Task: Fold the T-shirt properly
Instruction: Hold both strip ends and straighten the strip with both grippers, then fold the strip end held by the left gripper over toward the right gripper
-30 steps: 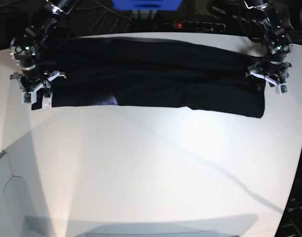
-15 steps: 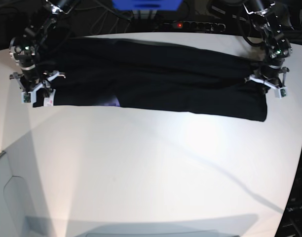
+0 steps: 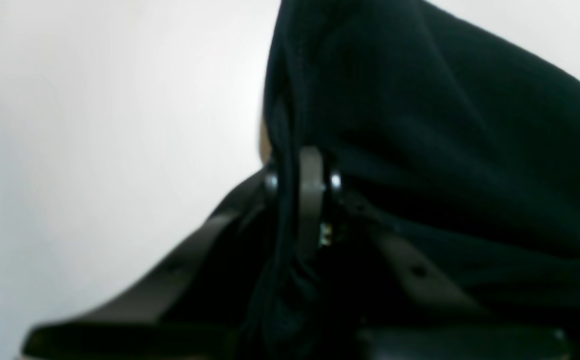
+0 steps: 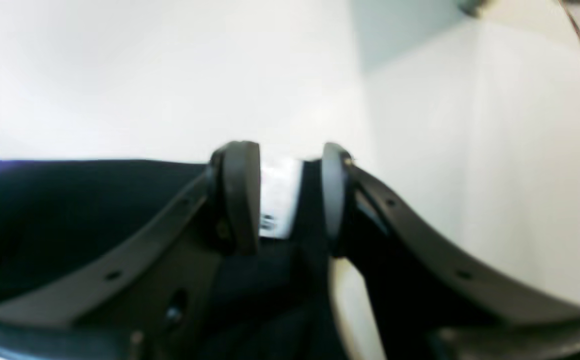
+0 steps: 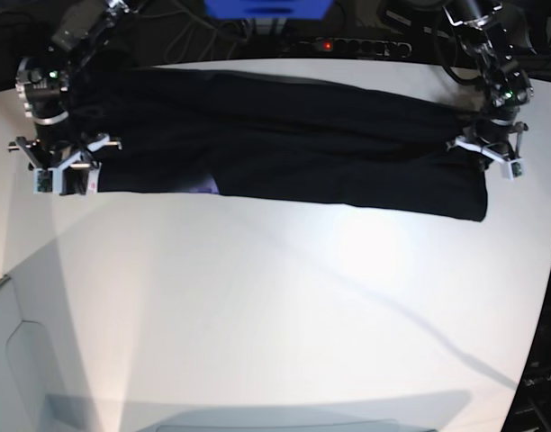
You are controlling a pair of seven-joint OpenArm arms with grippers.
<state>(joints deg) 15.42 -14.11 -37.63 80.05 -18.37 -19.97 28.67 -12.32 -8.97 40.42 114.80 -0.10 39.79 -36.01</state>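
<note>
T-shirt: the black T-shirt (image 5: 284, 144) lies folded into a long band across the far part of the white tabletop (image 5: 275, 306), running from about 9 o'clock to 3 o'clock in the base view, its right-hand end a little nearer the camera than its left-hand end.
Print: a small purple patch (image 5: 203, 186) shows at the band's near edge, left of centre.
Left arm pose: it reaches down from the 1 o'clock corner of the base view, wrist bent over the band's end at 3 o'clock.
Left tool: the left tool (image 5: 488, 148) sits on that end of the cloth; in its wrist view the left tool (image 3: 301, 181) has its jaws drawn together with black fabric pinched between them, and cloth bunches up and over the fingers (image 3: 311, 200).
Right arm pose: it comes down from the 11 o'clock corner, wrist pointing at the band's end at 9 o'clock.
Right tool: the right tool (image 5: 63, 167) stands at that end; in its wrist view the right tool (image 4: 285, 197) has its jaws part-way apart, empty and raised above the cloth, whose edge and white tag (image 4: 277, 200) show through the gap (image 4: 240, 195).
Writing: the tag carries a dark mark, too blurred to read.
Background: a power strip (image 5: 352, 45) with a red light lies beyond the tabletop at 12 o'clock.
</note>
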